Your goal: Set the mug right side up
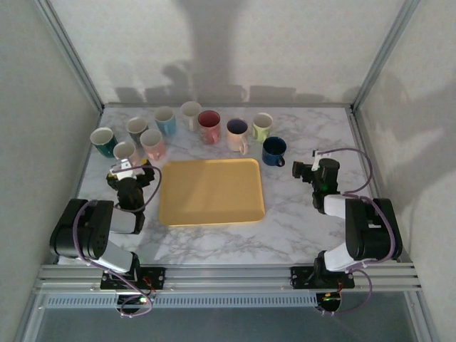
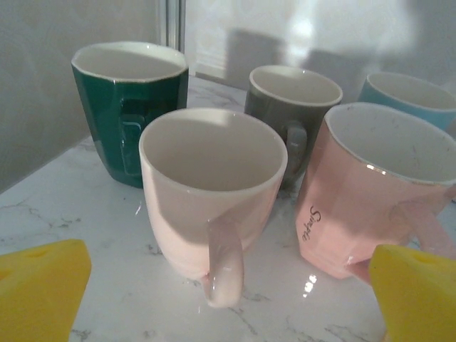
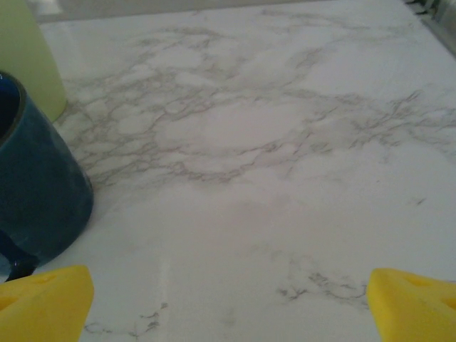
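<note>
Several mugs stand mouth-up along the back of the table, and I see none upside down. My left gripper (image 1: pixel 130 171) is open just in front of a pale pink mug (image 2: pixel 206 192), whose handle points between the yellow fingertips (image 2: pixel 43 285). Around that mug stand a green mug (image 2: pixel 128 100), a grey mug (image 2: pixel 292 100) and a pink mug (image 2: pixel 377 192). My right gripper (image 1: pixel 308 165) is open over bare marble, with a dark blue mug (image 3: pixel 35 185) off to its left and a light green mug (image 3: pixel 28 64) behind that one.
A yellow tray (image 1: pixel 211 191) lies flat in the middle of the table between the arms. More mugs, among them a light blue one (image 1: pixel 165 119), a white one (image 1: pixel 190 112) and a red one (image 1: pixel 209 126), line the back. Metal frame posts and walls enclose the table.
</note>
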Robot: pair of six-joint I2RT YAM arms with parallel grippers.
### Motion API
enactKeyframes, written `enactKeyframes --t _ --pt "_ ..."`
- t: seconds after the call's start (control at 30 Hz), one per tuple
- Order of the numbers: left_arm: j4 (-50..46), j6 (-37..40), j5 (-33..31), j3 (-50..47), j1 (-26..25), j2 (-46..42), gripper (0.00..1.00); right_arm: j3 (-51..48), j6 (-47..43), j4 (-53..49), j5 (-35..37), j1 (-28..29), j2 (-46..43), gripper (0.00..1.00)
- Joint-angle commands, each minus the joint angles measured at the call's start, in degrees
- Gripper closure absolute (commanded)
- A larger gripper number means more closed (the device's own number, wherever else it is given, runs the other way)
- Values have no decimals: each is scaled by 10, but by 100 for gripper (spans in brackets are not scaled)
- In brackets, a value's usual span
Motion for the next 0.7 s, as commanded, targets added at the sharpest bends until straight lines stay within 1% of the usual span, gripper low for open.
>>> enactKeyframes --t 0.0,0.13,0.67 --pt "53 -1 17 -8 10 11 0 -12 -7 59 14 6 9 1" --pt "48 -4 29 -5 16 10 1 -12 -12 70 2 5 15 1" --pt "48 -3 29 -5 16 10 1 -12 -12 72 1 6 15 1"
